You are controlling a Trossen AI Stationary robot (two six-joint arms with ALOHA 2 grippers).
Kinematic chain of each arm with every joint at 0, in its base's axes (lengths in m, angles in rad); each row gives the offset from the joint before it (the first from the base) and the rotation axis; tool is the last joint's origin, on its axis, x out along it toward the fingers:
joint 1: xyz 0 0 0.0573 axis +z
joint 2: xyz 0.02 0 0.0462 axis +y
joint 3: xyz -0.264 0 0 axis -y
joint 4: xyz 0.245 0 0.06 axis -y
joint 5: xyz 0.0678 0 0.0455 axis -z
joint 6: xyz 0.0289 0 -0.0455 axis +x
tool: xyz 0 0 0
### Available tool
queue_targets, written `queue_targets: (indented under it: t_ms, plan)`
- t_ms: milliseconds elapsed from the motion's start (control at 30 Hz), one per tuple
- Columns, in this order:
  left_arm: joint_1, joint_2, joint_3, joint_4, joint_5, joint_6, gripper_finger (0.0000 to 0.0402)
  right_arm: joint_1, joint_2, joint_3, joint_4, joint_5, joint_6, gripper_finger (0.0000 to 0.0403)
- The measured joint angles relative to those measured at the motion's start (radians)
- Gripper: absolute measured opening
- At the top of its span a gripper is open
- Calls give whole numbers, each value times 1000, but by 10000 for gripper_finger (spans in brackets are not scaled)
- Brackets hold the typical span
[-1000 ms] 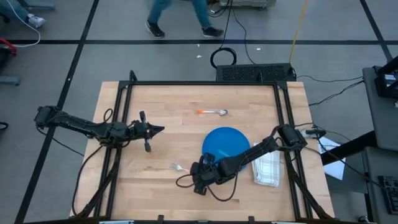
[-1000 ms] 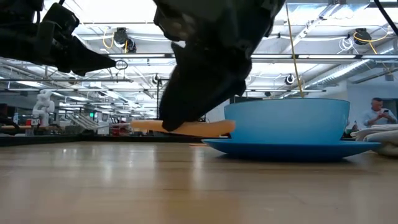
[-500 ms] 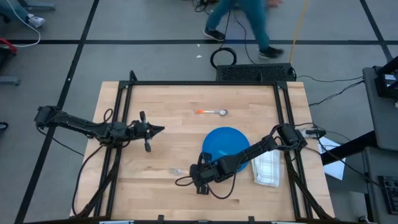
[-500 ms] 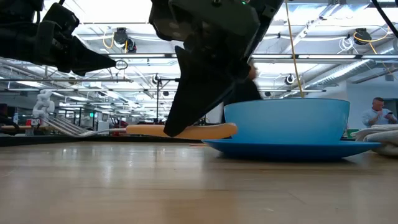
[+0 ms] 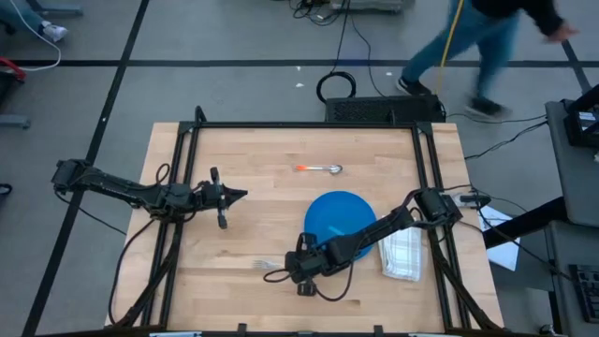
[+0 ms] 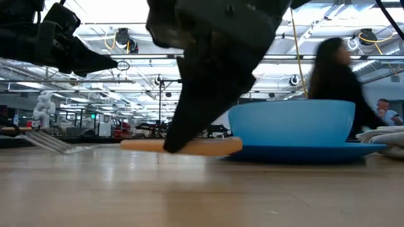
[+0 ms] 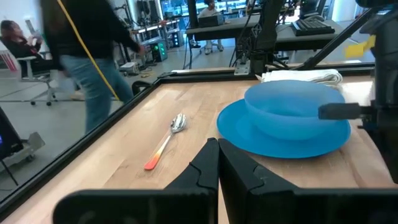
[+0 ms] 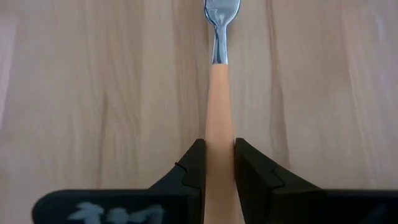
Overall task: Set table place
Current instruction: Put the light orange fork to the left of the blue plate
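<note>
A fork with a pale orange handle (image 8: 219, 93) and metal tines (image 6: 47, 140) is in my right gripper (image 5: 287, 267), which is shut on it low over the wooden table (image 5: 225, 290), near-left of the blue plate (image 5: 314, 229). The plate carries a blue bowl (image 6: 291, 123). An orange-handled spoon (image 5: 319, 168) lies flat on the table beyond the plate. My left gripper (image 5: 236, 195) is shut and empty, above the table's left half. My right gripper pinches the fork's handle (image 8: 219, 138) between its two fingers (image 8: 194, 167), one on each long side. The fingers slant down and cross the handle, tines pointing toward the table's left edge. The fork (image 6: 189, 146) lies nearly level at the tabletop; whether it touches, I cannot tell.
A folded white cloth (image 5: 403, 253) lies right of the plate, near the table's right edge. A black metal frame (image 5: 309, 124) edges the tabletop. Bare wood lies left of the fork and along the near edge. A person (image 5: 482, 42) walks on the floor beyond the far edge.
My right gripper has gone down and a little toward the table's near edge with the fork. The fork has turned so its tines point to the left edge, and its handle has sunk to tabletop height. A person has walked rightward behind the table.
</note>
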Motion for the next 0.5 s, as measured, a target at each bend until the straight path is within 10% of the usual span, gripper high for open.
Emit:
queue_targets:
  t_ms: [500]
  plan:
    - [0, 0, 0, -2, 0, 2, 10, -6, 35, 0, 28, -25, -18, 44]
